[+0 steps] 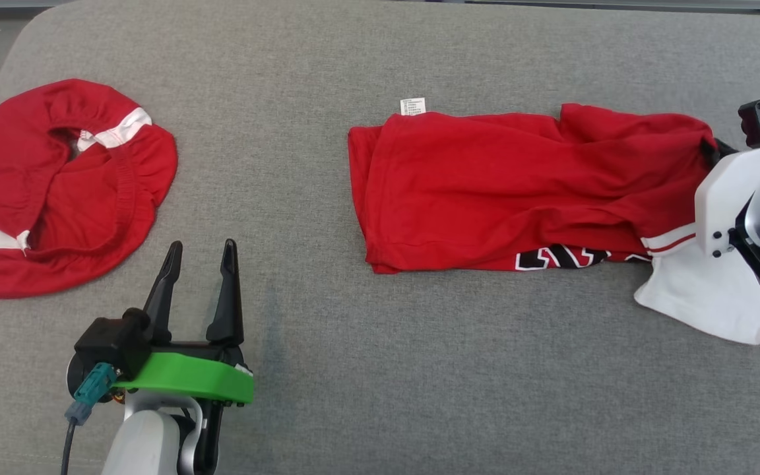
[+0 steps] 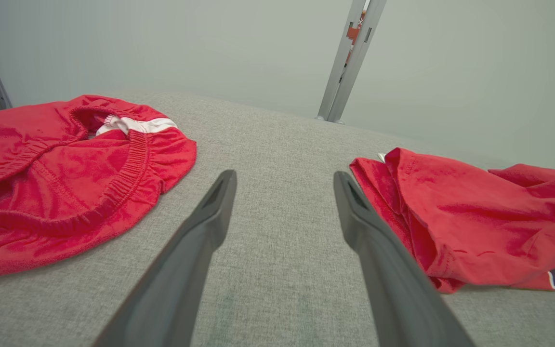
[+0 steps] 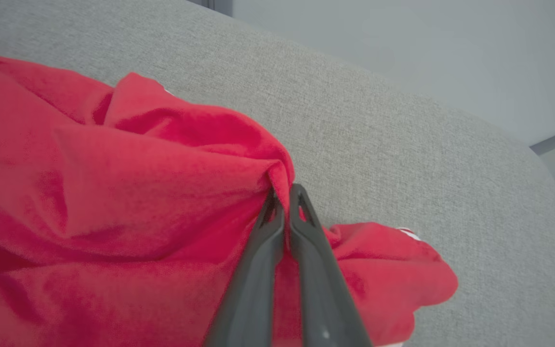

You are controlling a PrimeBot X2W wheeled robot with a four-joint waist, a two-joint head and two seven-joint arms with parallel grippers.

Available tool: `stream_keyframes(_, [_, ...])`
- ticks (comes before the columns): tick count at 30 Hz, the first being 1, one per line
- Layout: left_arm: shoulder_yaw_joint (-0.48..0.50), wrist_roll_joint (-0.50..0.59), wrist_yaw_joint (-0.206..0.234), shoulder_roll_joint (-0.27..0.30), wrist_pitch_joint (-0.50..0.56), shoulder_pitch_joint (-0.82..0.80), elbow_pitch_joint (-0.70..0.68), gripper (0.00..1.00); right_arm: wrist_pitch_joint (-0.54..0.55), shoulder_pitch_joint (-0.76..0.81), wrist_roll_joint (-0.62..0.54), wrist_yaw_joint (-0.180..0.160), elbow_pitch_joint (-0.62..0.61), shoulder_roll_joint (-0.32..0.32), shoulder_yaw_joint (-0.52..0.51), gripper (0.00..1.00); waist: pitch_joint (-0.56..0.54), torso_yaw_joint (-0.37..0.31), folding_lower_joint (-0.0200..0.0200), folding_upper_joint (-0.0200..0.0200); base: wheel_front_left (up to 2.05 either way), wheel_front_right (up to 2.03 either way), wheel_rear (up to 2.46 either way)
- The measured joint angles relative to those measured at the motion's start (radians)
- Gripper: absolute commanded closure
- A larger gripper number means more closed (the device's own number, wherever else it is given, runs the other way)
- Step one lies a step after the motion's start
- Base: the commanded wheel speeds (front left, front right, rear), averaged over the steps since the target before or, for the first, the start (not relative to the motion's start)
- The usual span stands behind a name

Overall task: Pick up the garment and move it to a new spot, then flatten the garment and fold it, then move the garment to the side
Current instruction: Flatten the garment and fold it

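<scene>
Red cloth sits in two places on the grey upholstered surface (image 1: 353, 369) in the head view: a pair of red shorts (image 1: 57, 191) with white stripes, and well apart from them, to their right, the red jersey (image 1: 518, 191). The jersey lies as a long rumpled band, doubled over. Black-and-white lettering (image 1: 561, 257) peeks from its near edge, and a white sleeve (image 1: 703, 297) spills out at the end farthest from the shorts. The right gripper (image 1: 715, 150) meets the cloth at that far end. The left gripper (image 1: 202, 247) hovers just beside the shorts' near right edge, touching nothing.

From the left wrist, its two fingers (image 2: 210, 212) are spread wide over bare grey weave, with the shorts on one side and the jersey on the other.

From the right wrist, the fingers are pressed together on a raised ridge of the jersey's red fabric, pinching it.

I judge that a first fold is in, but loosely. Wrinkles and the stray sleeve suggest smoothing and another fold remain, then the move aside.
</scene>
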Motion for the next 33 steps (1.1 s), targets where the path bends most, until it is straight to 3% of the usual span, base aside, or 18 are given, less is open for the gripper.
stream_keyframes(8, [0.0,-0.016,0.0,-0.001,0.0,-0.001,-0.001,0.0,-0.155,-0.059,-0.141,0.0,0.076,0.035,-0.046,1.0,0.018,0.037,0.0,0.0,0.0,0.0,0.0])
stream_keyframes(9, [0.001,-0.017,0.0,-0.001,0.0,-0.001,-0.001,0.0,-0.172,-0.065,-0.148,0.0,0.086,0.042,-0.044,0.27,0.019,0.039,0.0,0.0,0.0,0.0,0.0])
stream_keyframes(10, [0.002,-0.017,0.0,-0.001,0.0,-0.001,-0.001,0.0,-0.18,-0.068,-0.151,0.0,0.098,0.051,-0.043,0.0,0.02,0.04,0.0,0.0,0.0,0.0,0.0])
stream_keyframes(17, [0.018,-0.016,0.0,-0.002,0.0,-0.001,-0.002,0.0,-0.28,-0.067,-0.168,0.0,0.119,0.07,-0.063,0.0,0.001,0.021,0.0,0.0,0.0,0.0,0.0])
stream_keyframes(21, [0.031,-0.014,0.0,-0.002,0.0,0.003,-0.003,0.0,-0.375,-0.023,-0.171,0.0,0.067,0.085,-0.107,0.0,-0.024,0.006,0.0,0.0,0.0,0.0,0.0])
stream_keyframes(28, [0.065,0.018,0.0,-0.002,0.0,0.028,-0.005,0.0,-0.558,0.149,-0.189,0.0,-0.08,0.166,-0.206,0.0,-0.084,-0.037,0.0,0.0,0.0,0.0,0.0])
stream_keyframes(33, [0.086,0.036,0.0,-0.002,0.0,0.045,-0.01,0.0,-0.623,0.279,-0.208,0.0,-0.153,0.218,-0.217,0.0,-0.12,-0.07,0.0,0.0,0.0,0.0,0.0])
